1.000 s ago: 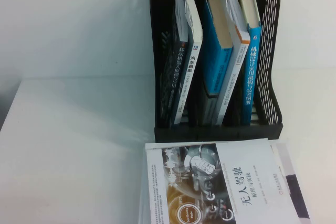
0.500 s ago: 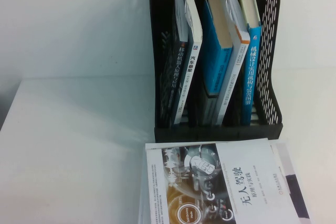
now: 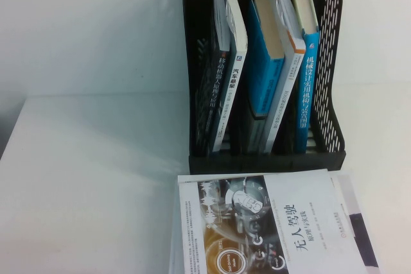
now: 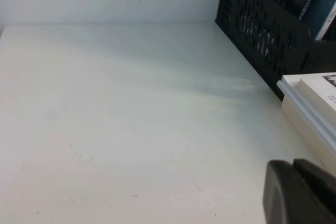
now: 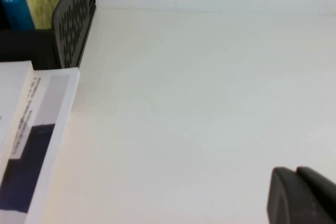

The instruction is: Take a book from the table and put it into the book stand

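Observation:
The book [image 3: 270, 226], white cover with black Chinese title and a dark circular graphic, lies flat on top of a small stack on the table [image 3: 90, 178], just in front of the black book stand [image 3: 263, 158]. The stand holds several upright books in its slots. Neither arm shows in the high view. My left gripper [image 4: 294, 169] is shut and empty over bare table, left of the stack's edge [image 4: 310, 108]. My right gripper [image 5: 295, 174] is shut and empty over bare table, right of the stack [image 5: 37, 129].
Blue-spined books [image 3: 307, 81] and white-spined books [image 3: 234, 75] fill the stand. A white wall rises behind the table. The stand's perforated walls show in the left wrist view [image 4: 257, 30] and the right wrist view [image 5: 73, 19].

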You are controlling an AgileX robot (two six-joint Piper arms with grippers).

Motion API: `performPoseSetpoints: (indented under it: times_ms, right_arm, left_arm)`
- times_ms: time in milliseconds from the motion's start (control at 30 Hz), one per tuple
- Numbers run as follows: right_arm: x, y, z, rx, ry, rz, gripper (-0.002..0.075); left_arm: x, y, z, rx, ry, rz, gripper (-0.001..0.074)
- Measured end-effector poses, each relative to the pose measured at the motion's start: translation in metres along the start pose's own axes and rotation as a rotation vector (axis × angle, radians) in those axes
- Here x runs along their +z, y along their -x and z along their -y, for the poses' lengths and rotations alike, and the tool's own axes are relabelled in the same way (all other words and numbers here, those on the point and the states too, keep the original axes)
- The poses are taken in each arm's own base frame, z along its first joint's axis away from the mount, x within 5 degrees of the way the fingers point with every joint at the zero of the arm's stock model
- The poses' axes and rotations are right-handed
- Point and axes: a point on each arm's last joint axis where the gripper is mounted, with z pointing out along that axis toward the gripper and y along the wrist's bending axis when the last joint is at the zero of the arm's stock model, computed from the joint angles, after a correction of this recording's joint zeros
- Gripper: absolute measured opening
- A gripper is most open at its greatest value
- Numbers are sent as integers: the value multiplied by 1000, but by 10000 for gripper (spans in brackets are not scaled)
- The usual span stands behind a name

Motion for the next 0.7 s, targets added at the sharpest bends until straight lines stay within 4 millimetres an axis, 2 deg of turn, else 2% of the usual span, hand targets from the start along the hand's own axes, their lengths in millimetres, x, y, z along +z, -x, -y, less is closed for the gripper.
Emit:
performPoseSetpoints:
  times_ms: [400,500,700]
  right_arm:
    - [1,3,-2,34,17,51,-3]
    - [-1,15,-4,114,48,181,-3]
    - [-10,41,0,357,86,487,-3]
  left_arm:
    - [0,2,0,-18,-4,22,-4]
    - [0,8,0,-123,-10,90,-4]
    - [-3,24,0,-562,-77,261,-4]
